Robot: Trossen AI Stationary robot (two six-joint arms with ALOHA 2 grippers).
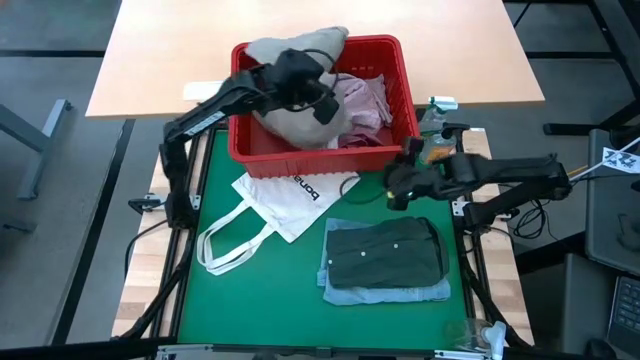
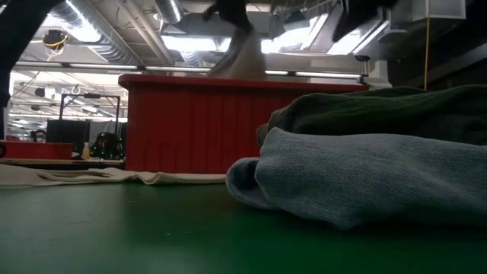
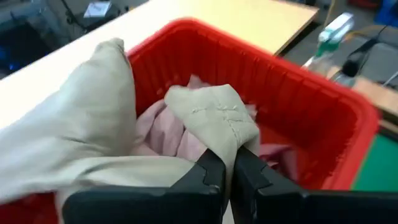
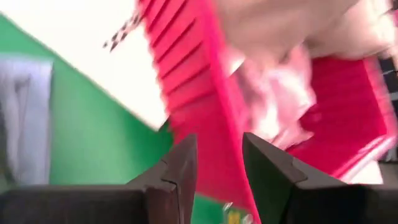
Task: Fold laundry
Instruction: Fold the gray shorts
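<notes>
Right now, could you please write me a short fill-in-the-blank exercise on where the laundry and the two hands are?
1. The left hand is shut on the ____ garment over the red basket.
2. The folded dark green garment lies on top of the folded ____ garment.
3. The white tote bag lies on the ____ mat.
4. The right hand holds ____.

Missing words: beige; light blue; green; nothing
</notes>
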